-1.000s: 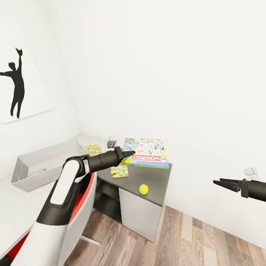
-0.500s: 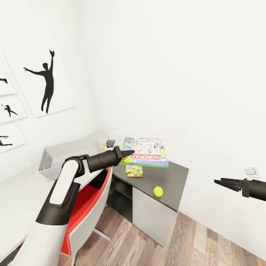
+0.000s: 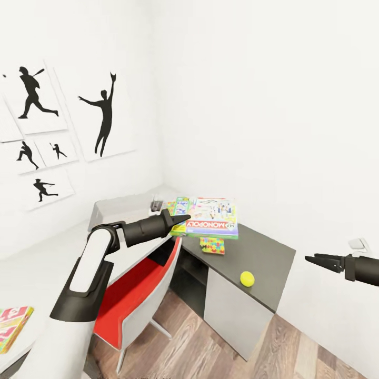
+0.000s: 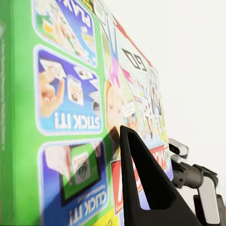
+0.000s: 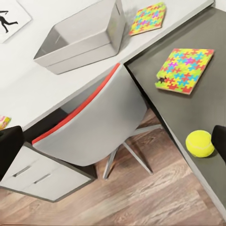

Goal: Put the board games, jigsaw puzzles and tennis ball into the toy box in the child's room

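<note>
My left gripper (image 3: 182, 217) is shut on the edge of the green-edged Monopoly board game (image 3: 213, 216), held in the air over the dark side table (image 3: 263, 247). In the left wrist view one dark finger (image 4: 146, 188) lies across the box's printed face (image 4: 70, 108). One jigsaw puzzle (image 3: 212, 245) (image 5: 186, 69) and the tennis ball (image 3: 247, 279) (image 5: 200, 143) lie on the side table. A second jigsaw puzzle (image 5: 148, 18) lies on the pale desk beside the grey toy box (image 5: 84, 37) (image 3: 121, 206). My right gripper (image 3: 316, 259) hangs open and empty, off to the right of the table.
A red-and-grey chair (image 3: 142, 295) (image 5: 94, 127) stands tucked at the desk corner. A small colourful flat box (image 3: 10, 326) lies on the pale desk (image 3: 42, 263) at the near left. Baseball silhouettes (image 3: 102, 113) hang on the wall. Wood floor (image 3: 210, 347) lies below.
The camera has swung left, so the table, ball and jigsaw slid right in the picture and more wall pictures came into view. Both arms keep their pose, the Monopoly box still held.
</note>
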Tool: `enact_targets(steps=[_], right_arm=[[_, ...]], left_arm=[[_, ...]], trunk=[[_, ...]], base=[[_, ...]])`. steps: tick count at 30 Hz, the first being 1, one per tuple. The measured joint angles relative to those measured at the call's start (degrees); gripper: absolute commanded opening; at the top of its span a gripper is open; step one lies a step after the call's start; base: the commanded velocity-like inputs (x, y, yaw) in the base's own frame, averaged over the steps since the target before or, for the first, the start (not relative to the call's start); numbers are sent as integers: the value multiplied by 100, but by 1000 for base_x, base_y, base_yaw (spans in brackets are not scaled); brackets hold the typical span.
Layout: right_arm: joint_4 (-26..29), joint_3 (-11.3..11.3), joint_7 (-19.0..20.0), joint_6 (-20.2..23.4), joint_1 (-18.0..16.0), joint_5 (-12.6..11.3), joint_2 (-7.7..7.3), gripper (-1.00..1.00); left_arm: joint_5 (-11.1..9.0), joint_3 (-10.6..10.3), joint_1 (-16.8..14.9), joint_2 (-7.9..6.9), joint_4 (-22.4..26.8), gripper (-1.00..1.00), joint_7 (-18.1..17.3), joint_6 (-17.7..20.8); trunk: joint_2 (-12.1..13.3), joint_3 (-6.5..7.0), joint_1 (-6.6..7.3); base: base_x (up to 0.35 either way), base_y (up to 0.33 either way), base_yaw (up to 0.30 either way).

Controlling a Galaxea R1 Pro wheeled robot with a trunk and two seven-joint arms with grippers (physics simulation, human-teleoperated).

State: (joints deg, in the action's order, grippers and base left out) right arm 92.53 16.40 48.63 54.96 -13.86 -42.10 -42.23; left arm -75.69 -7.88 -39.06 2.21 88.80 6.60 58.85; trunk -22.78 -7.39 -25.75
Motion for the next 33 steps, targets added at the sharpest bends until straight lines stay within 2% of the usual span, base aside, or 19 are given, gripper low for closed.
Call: enact_targets(steps=[33], right_arm=[[0,-10,2,0,1,2,-2,100]], left_arm=[[46,-24,4,25,-7,-100,9,-3]], trunk=[[0,0,0]], base=[[0,0,295]])
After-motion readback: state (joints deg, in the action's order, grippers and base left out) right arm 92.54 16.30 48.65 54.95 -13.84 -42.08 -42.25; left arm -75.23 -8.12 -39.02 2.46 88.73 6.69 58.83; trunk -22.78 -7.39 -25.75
